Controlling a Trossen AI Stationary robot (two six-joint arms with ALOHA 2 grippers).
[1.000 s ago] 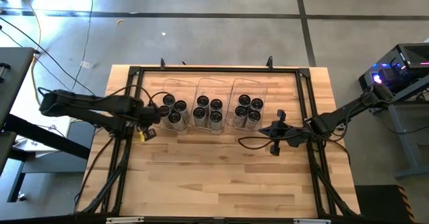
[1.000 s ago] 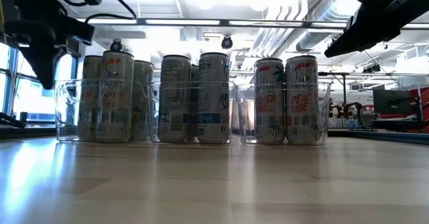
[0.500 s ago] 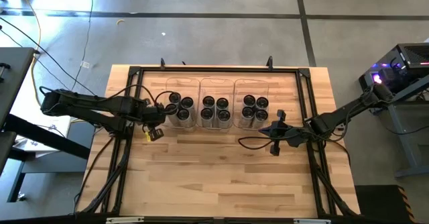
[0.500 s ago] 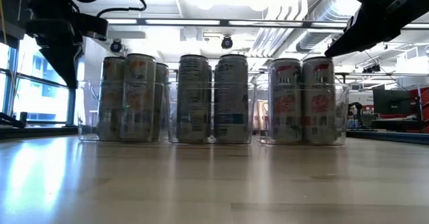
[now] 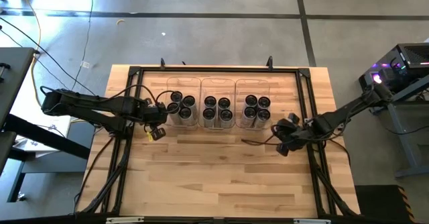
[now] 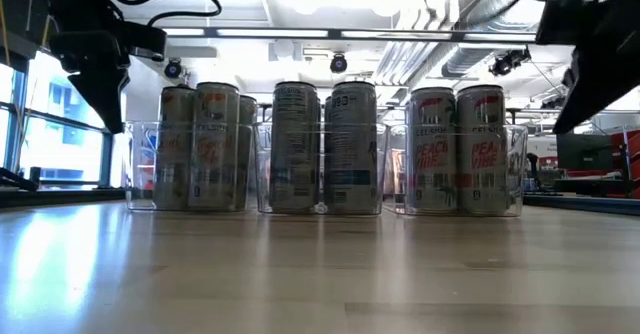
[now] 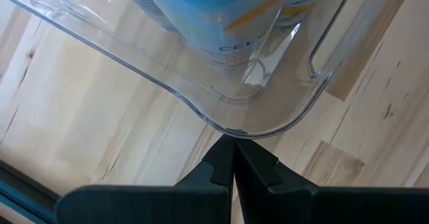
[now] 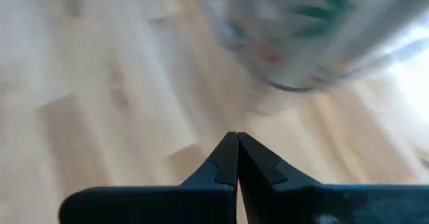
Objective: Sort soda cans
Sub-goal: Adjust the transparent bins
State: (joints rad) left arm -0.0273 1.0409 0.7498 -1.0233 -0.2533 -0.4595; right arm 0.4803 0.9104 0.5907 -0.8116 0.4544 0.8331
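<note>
Sorting status: twelve cans [image 5: 217, 109] upright in three clear bins, four per bin, in a row at the far-middle of the table [image 5: 221, 177]
Left bin [image 5: 179, 98]: four cans, its near corner touching the left fingers
Middle bin [image 5: 217, 95]: four cans, between the other two, just beside each
Right bin [image 5: 256, 94]: four cans, near the right gripper
Left gripper [image 5: 159, 112]: at the left bin's outer side, level with the cans' upper part
Left fingers [image 7: 224, 162]: pressed together, no gap, holding nothing; tips against the rounded corner of the bin wall
Right gripper [image 5: 277, 124]: just right of the right bin, above the table, apart from the bin in the high view
Right fingers [image 8: 231, 155]: closed tip to tip, holding nothing, pointing at a can base behind the bin wall; contact cannot be told
Low view: cans stand in three groups behind clear walls, both arms dark at the upper corners
</note>
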